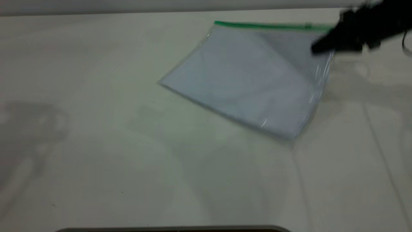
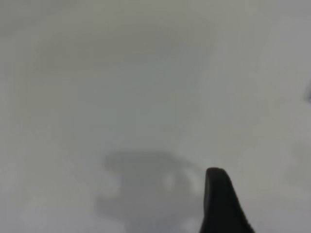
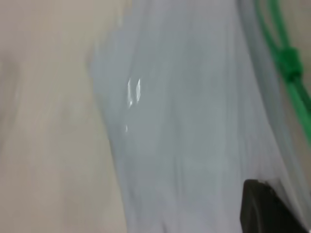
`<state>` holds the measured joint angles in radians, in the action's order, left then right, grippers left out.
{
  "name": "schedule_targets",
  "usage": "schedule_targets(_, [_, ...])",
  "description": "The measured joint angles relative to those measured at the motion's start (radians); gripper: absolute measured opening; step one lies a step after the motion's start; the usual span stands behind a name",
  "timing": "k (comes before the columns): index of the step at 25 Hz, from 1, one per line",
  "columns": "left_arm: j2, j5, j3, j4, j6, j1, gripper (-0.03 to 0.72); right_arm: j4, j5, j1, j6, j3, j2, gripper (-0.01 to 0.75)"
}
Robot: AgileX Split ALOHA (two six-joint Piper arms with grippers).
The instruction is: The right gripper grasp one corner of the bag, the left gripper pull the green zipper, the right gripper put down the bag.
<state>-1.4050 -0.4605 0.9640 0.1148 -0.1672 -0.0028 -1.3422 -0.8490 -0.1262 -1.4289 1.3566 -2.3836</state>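
Note:
The bag, a clear pouch with white sheets inside, rests on the white table with its far right corner raised. The green zipper runs along its far edge, with the slider tab near the right end. My right gripper is shut on the bag's far right corner, just below the strip. In the right wrist view the bag fills the centre and right of the picture, the green zipper runs along one side, and the right gripper lies on the plastic. My left gripper hangs over bare table, away from the bag.
A dark rim lies along the table's near edge. The table's far edge runs just behind the bag. The left arm's shadow falls on the table's left side.

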Motion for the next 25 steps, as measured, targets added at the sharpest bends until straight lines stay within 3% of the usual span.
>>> schedule_targets(2, [-0.014, 0.010, 0.000, 0.026, -0.006, 0.000, 0.499, -0.060, 0.010, 0.029, 0.007, 0.064, 0.001, 0.033])
schedule_targets(5, [-0.029, 0.039, 0.000, 0.056, -0.048, -0.017, 0.499, -0.081, -0.019, 0.135, 0.017, 0.096, 0.001, 0.033])
schedule_targets(9, [-0.049, 0.073, 0.004, 0.071, -0.091, -0.070, 0.499, 0.124, -0.174, 0.271, 0.083, 0.101, -0.006, 0.033])
schedule_targets(13, [-0.098, 0.084, 0.007, 0.077, -0.098, -0.112, 0.499, 0.305, -0.196, 0.242, 0.149, 0.109, -0.001, 0.033])
schedule_targets(17, [-0.159, 0.129, 0.013, 0.077, -0.116, -0.156, 0.499, 0.253, -0.156, 0.184, 0.152, 0.152, 0.003, 0.033])
schedule_targets(25, [-0.405, 0.111, 0.227, 0.087, -0.193, -0.241, 0.499, 0.146, -0.116, 0.305, 0.136, 0.164, 0.005, 0.033])
